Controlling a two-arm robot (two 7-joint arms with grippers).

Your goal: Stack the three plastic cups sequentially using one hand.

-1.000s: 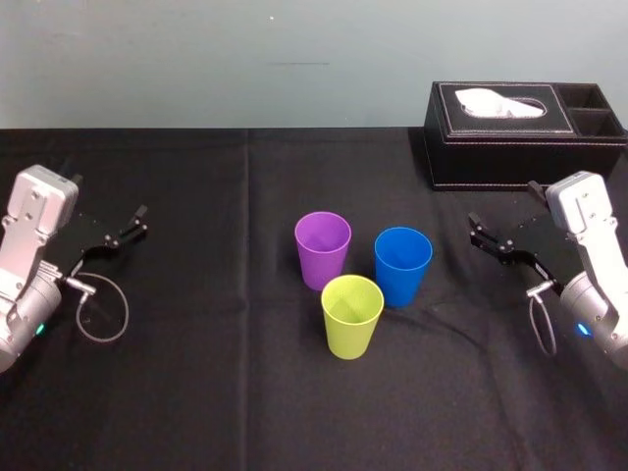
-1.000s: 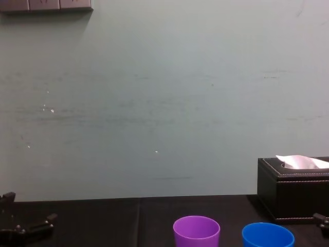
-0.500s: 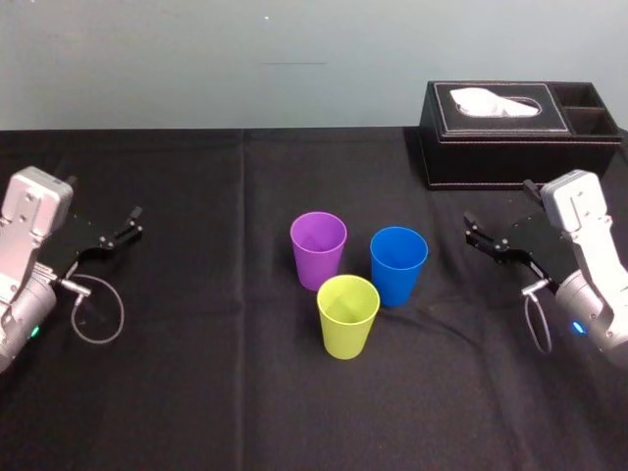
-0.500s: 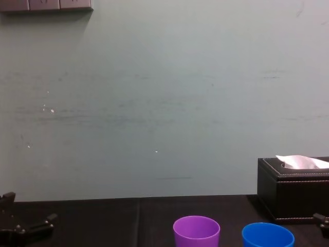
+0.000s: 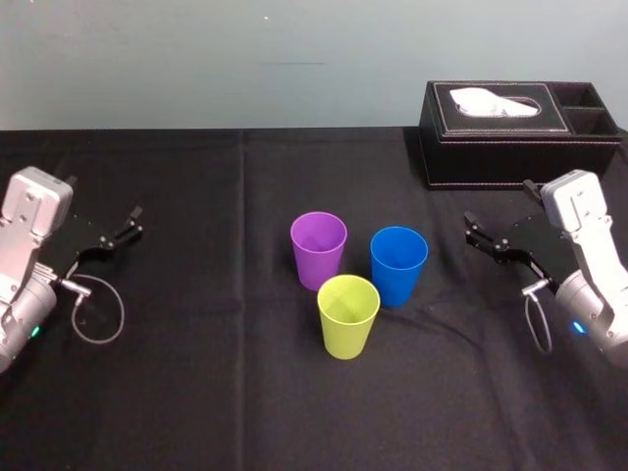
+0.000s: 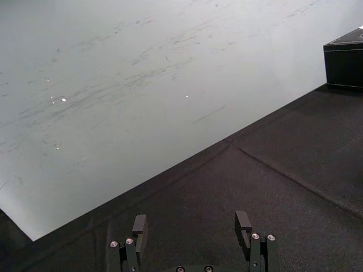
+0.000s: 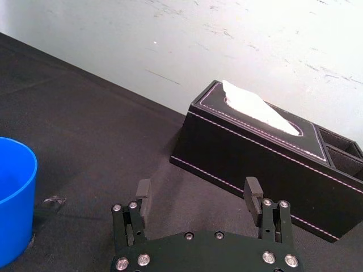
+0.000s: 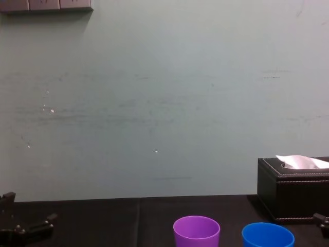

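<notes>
**Head view.** A black-clothed table carries a black box at 1 o'clock from the cups, with a white tissue poking out of its top. Nothing stands between either gripper and the cups. The three cups sit close together mid-table in a triangle. The purple cup is at 11 o'clock of the group, the blue cup at 2 o'clock and the yellow-green cup at 6 o'clock. All stand upright with mouths up, long axis vertical, narrowing toward the base.

The left gripper lies at 9 o'clock from the cups, well apart. Its fingers are spread and hold nothing, and a cable loops at 6 o'clock of it. The right gripper is near the blue cup, at 3 o'clock from it. It is likewise spread and empty, with the box at 12 o'clock from it.

**Left wrist view.** The left gripper has its fingers wide apart over bare table. A pale wall lies beyond, and a corner of the box shows far off.

**Right wrist view.** The right gripper is parted with nothing between the fingers. The box lies ahead with its tissue. The blue cup stands upright off to one side, clear of the fingers.

**Chest view.** The purple cup shows at 6 o'clock and the blue cup at 5 o'clock. The box stands behind at 4 o'clock, and the left gripper is low at 8 o'clock. A dark sliver at the 4 o'clock edge is probably the right gripper.
</notes>
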